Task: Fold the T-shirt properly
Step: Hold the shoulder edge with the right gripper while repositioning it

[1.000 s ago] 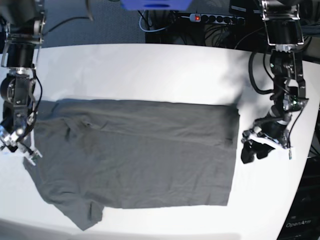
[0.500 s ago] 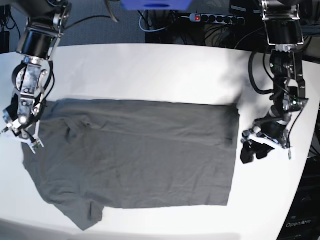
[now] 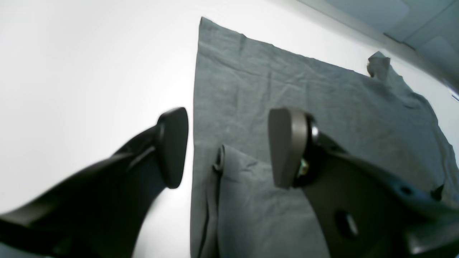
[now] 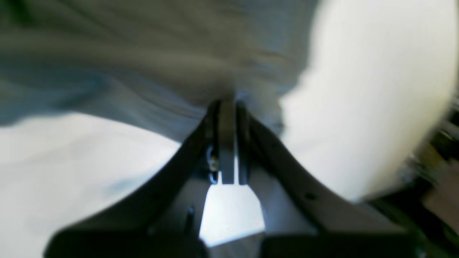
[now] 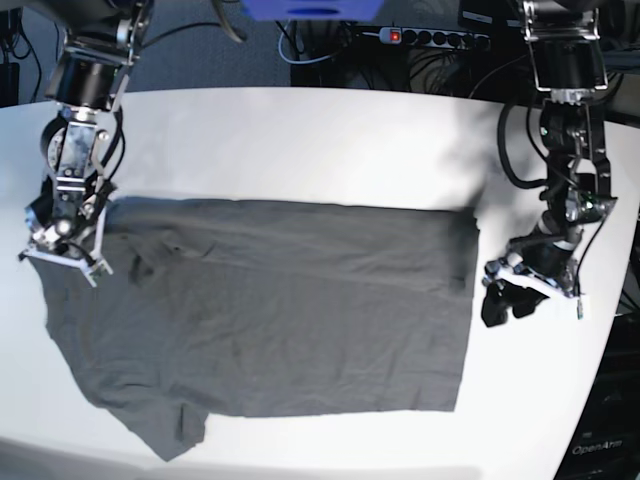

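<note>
A white table [image 5: 300,140] fills most of the base view, its far edge curving in front of a dark floor strewn with cables and a power strip [image 5: 430,38] with a lit red switch. Spread flat across the middle of the table lies the dark grey T-shirt [image 5: 290,310], lengthwise from side to side. Its edge on the view's right is straight, and the long far edge runs nearly straight and is doubled over in a band. On the view's left the cloth is less tidy, with small wrinkles near the upper corner and a sleeve-like flap sticking out at the lower left corner.

The left gripper [image 5: 505,300] hangs just beside the shirt's right-hand edge in the base view, over bare table and not touching the cloth. The left wrist view shows its two dark fingers [image 3: 172,147] standing wide apart with nothing between them, the edge of the T-shirt [image 3: 287,89] lying below and beyond them.

The right gripper [image 5: 60,250] sits at the shirt's upper left corner in the base view, low over the fabric's edge. In the blurred right wrist view its jaws are pressed together, and the grey cloth [image 4: 143,64] lies right at their tips; whether any fabric is pinched between them cannot be told.
</note>
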Controlling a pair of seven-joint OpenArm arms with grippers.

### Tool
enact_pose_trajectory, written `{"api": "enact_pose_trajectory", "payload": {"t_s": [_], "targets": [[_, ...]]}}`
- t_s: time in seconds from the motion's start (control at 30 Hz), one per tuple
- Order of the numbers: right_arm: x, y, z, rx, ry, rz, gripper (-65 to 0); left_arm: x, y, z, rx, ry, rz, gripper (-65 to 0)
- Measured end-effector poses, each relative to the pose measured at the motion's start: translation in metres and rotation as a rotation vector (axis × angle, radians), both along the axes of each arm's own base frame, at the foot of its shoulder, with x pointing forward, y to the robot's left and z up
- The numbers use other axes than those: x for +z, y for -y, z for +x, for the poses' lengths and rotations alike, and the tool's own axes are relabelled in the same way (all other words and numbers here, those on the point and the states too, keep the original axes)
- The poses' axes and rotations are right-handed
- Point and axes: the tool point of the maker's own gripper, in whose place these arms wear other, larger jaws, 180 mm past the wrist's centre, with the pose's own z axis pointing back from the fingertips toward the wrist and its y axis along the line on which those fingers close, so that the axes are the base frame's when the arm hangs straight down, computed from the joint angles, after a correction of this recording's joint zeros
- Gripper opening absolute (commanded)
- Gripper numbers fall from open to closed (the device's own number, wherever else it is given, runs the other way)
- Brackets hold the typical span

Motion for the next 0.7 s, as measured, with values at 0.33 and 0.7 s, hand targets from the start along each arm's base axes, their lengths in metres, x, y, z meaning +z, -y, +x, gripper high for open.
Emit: {"api": "enact_pose_trajectory", "payload": {"t_s": [0.33, 0.7], "targets": [[-0.027, 0.002, 0.011, -0.019, 0.009, 0.081, -64.6, 0.003, -0.010, 0.000, 0.002, 0.000, 0.030, -29.8], [-0.032, 0.004, 0.019, -0.020, 0.023, 0.091, -64.6, -0.011, -0.016, -0.002, 0.017, -0.038, 0.024, -29.8]]}}
